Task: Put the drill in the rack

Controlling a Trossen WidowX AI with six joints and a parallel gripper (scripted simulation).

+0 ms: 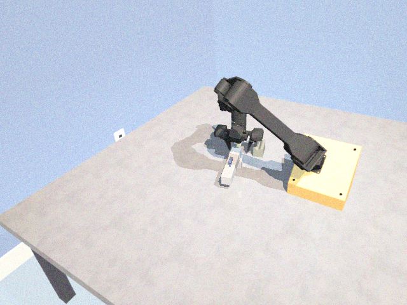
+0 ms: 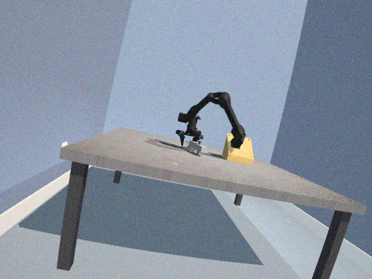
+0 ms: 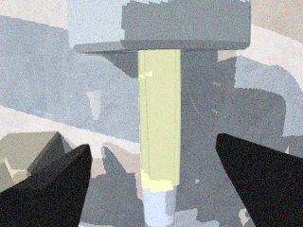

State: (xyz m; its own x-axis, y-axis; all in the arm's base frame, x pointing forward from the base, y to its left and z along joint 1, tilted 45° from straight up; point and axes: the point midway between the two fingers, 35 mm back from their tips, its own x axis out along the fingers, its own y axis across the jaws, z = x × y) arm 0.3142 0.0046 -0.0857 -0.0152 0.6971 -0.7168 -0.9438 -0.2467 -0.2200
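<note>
Yellow-green drill point(image 3: 158, 120) (grey-tipped) pointing lengthwise between spread fingers

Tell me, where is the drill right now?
In the wrist view the drill is the pale yellow bar at centre, sticking out of the grey block above it, between the open gripper's two dark fingers, which do not touch it.

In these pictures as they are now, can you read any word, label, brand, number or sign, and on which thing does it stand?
None can be read. The arm, its yellow base block, the pale holder and the yellow-green drill show no writing. The small white plate on the wall bears only a dark mark, too small to read.
</note>
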